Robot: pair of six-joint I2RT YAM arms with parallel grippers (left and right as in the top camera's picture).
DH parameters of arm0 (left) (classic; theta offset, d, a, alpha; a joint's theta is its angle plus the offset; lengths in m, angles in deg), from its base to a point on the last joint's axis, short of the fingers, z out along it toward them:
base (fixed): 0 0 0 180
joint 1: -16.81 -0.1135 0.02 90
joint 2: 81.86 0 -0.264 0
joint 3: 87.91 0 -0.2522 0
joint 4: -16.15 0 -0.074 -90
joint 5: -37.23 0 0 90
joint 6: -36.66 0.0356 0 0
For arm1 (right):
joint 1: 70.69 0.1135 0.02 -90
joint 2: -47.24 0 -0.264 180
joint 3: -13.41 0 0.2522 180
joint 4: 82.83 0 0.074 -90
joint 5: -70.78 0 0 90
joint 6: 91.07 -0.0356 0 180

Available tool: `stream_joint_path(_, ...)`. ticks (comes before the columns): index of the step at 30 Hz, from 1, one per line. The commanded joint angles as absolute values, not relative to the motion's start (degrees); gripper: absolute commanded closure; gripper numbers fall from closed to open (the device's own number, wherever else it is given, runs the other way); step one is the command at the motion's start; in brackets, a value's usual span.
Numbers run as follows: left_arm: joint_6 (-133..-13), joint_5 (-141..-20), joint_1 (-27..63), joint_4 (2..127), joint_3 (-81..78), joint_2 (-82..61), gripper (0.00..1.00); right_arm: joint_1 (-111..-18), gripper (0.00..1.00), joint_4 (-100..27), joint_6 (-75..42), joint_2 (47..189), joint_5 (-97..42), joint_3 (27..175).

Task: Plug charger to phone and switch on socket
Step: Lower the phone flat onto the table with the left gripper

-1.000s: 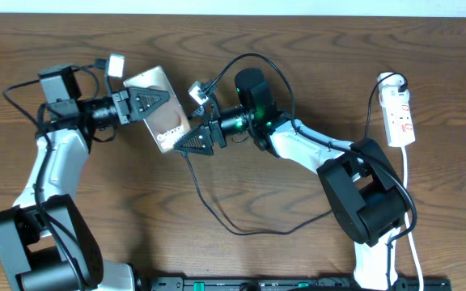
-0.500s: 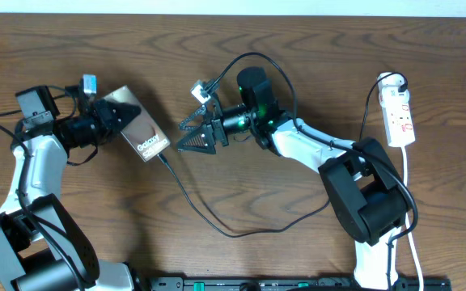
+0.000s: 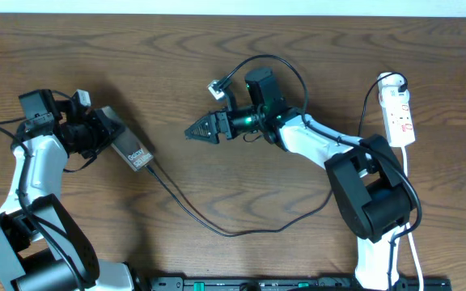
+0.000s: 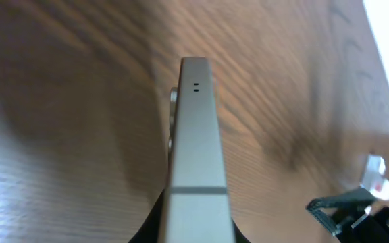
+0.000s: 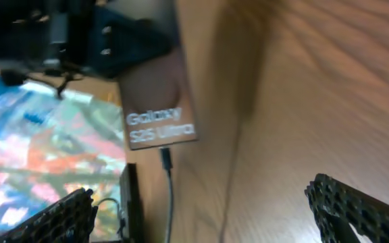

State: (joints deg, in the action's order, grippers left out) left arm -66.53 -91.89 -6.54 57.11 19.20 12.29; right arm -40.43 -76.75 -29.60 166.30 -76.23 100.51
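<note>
We see the phone (image 5: 157,88) clamped between the fingers of the left gripper (image 3: 103,133), which is closed tight on it. The phone sticks out past the fingertips, turned so that a narrow edge faces the left wrist camera. Its end with the white "Galaxy" lettering is the one farthest from the gripper. We cannot tell whether that end touches the table (image 3: 241,178).

The charger (image 3: 217,230) meets the phone at that same far end. In the right wrist view its small black plug sits against the middle of the phone's edge and looks seated. From there the thin black cable trails away from the left gripper across the wood. It bends in a wide loop and runs under the right arm.

The right gripper (image 3: 201,129) has its jaws spread as wide as they go and holds nothing. It points at the phone, which lies straight ahead of its fingertips but well apart from them, with bare wood between.

The socket (image 3: 400,113) lies far behind the right gripper, beyond that arm's base, near the table's right edge. Its white cord (image 3: 407,186) runs along that side. We see red marks on the strip, but not how the switch stands.
</note>
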Motion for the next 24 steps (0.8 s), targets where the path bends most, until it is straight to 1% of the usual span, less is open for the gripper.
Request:
stream_joint_path(1,-69.21,-88.8,-6.0,57.35,19.05,12.36,0.92,-41.5,0.01,-75.33,-30.3,164.62,-72.43,101.38)
stream_joint_path(5,-73.67,-82.42,-4.77,57.57,19.22,12.4,0.93,-41.74,0.01,-73.32,-29.89,164.62,-70.61,101.38)
stream_joint_path(7,-74.02,-80.17,-3.9,57.55,19.53,12.47,0.93,-41.74,0.01,-72.93,-29.25,164.62,-70.52,101.38)
stream_joint_path(12,-74.04,-78.27,-1.91,57.18,20.77,12.49,0.93,-41.74,0.01,-72.91,-29.23,164.62,-70.52,101.38)
stream_joint_path(16,-74.48,-77.55,-0.45,54.6,23.46,12.49,0.93,-41.72,0.01,-72.91,-28.73,164.62,-70.55,101.38)
stream_joint_path(24,-76.38,-77.55,-0.1,52.11,26.5,12.49,0.93,-41.74,0.01,-72.91,-28.64,164.62,-70.55,101.38)
